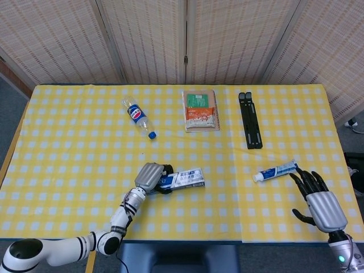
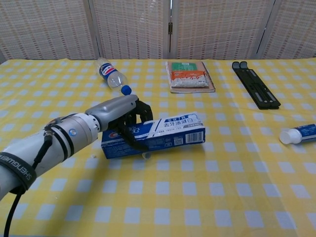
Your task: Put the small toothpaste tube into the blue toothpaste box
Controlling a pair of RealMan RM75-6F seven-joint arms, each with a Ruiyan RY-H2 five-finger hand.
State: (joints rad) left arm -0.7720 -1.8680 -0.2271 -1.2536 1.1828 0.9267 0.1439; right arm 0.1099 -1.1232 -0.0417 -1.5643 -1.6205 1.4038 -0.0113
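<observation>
My left hand [image 1: 151, 177] [image 2: 116, 117] grips the left end of the blue toothpaste box [image 1: 184, 178] [image 2: 163, 135], whose right end is tilted up off the cloth. The small white and blue toothpaste tube [image 1: 275, 170] [image 2: 297, 134] lies flat at the right side of the table, cap toward the left. In the head view my right hand [image 1: 319, 201] hovers just below and right of the tube, fingers spread, holding nothing. The chest view does not show that hand.
A plastic bottle with a blue cap [image 1: 139, 118] [image 2: 112, 76] lies at the back left. A snack packet on a notebook [image 1: 200, 110] [image 2: 190, 76] sits at the back middle. A black folding stand [image 1: 250, 120] [image 2: 255, 91] lies at the back right. The yellow checked table [image 1: 68, 148] ends near my right hand.
</observation>
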